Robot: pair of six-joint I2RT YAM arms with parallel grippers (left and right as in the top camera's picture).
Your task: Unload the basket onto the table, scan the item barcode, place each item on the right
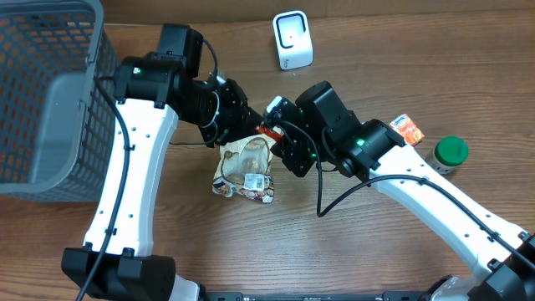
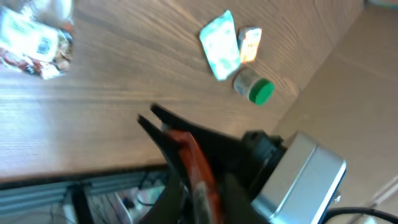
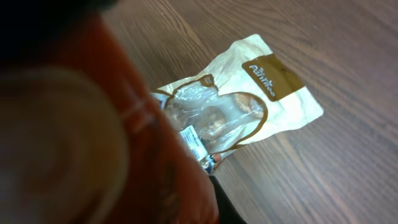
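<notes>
1. One grey mesh basket (image 1: 50, 100) is being shown at the table's (image 1: 251, 251) left edge.
2. Beside it, the left gripper (image 1: 241, 127) is being held at the top of the snack bag (image 1: 245, 171); whether its jaws are spread or pressed together cannot be told.
3. Between and below both grippers, the clear-windowed bag is being shown over the wood.
4. At its upper right corner, the right gripper (image 1: 276, 140) is being held; its jaws are nearly closed.
5. Behind the grippers, a white scanner (image 1: 292, 40), and farther right, an orange packet (image 1: 408, 130) and a green-capped bottle (image 1: 450, 153) are being shown.
</notes>
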